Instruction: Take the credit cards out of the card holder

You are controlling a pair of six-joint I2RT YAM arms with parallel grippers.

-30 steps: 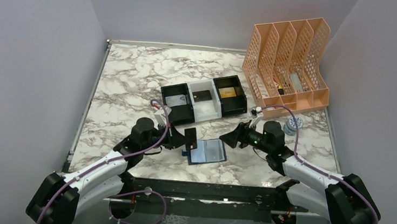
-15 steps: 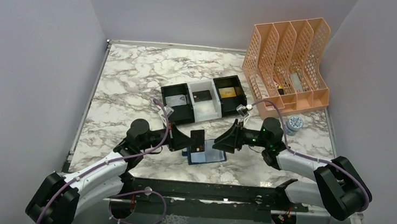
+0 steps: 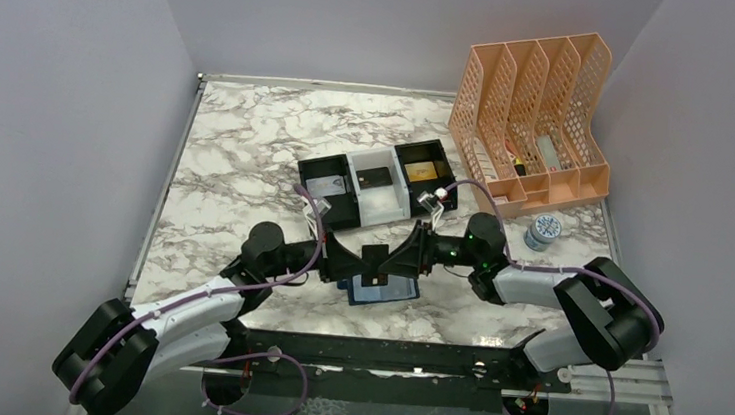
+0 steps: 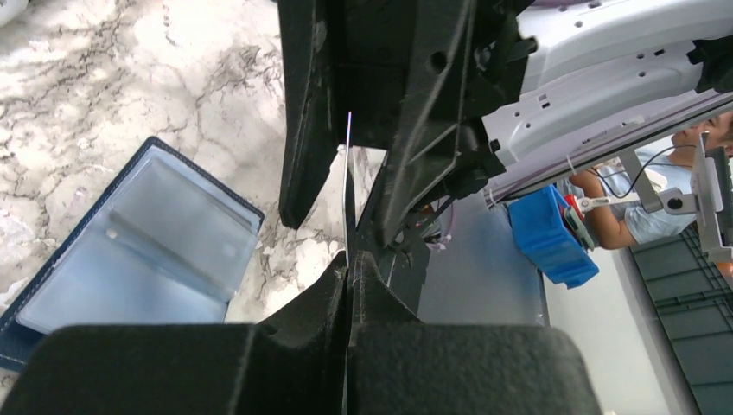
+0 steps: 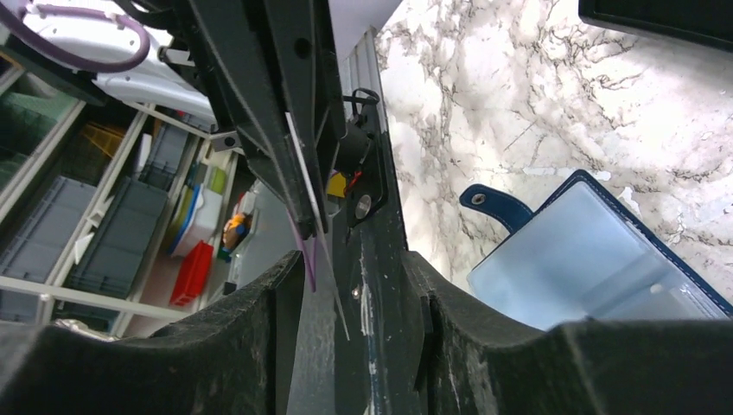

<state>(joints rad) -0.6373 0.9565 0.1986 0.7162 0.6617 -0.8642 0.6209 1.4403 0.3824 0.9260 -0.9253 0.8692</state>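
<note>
Left arm (image 3: 197, 301) and right arm (image 3: 538, 283) reaching inward, left gripper (image 3: 361, 261) jaws pinched together, right gripper (image 3: 389, 261) jaws spread, tips overlapping.

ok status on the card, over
Copy: left gripper shut on dark card, upright above open card holder. Then right gripper open, straddling the card. Nothing in the way.

Counter (image 3: 248, 147), marble-patterned, white with grey veining. Three-compartment tray (image 3: 383, 214), black ends and white middle, mid-counter, set at a slant. Peach lattice-sided file rack (image 3: 537, 112), upright at far right, small items in its slots. Small round blue-patterned tin (image 3: 543, 228), near the rack's front.
</note>
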